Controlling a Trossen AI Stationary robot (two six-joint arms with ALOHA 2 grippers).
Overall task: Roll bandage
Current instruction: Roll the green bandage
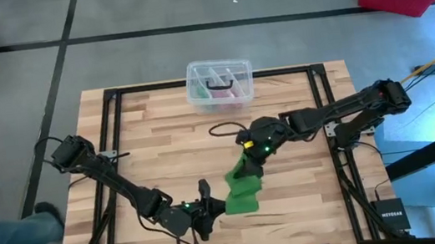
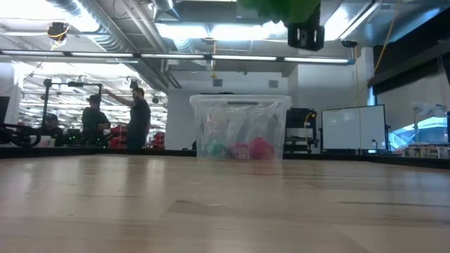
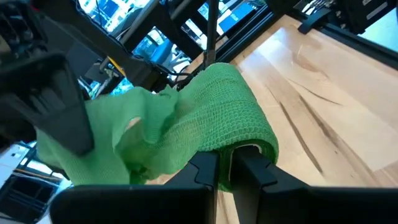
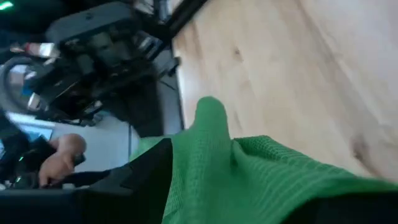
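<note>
High view, bandage (image 1: 241, 188): bright green strip, raised over the front middle of the bench (image 1: 313, 210), stretched between both claws
High view, left claw (image 1: 212, 207): at the strip's lower end, near the bench's front edge
High view, right claw (image 1: 249, 160): at the strip's upper end, past the bench's centre
High view, plastic box (image 1: 219, 84): clear, at the far edge, well apart from the arms
Low view: box (image 2: 240, 126) on the far bench; people stand in the room behind
Left wrist view: fingers (image 3: 205, 168) narrow, pinching the rolled green end (image 3: 211, 118)
Right wrist view: green cloth (image 4: 249, 174) draped between wide-set fingers; whether it is gripped, cannot tell
</note>
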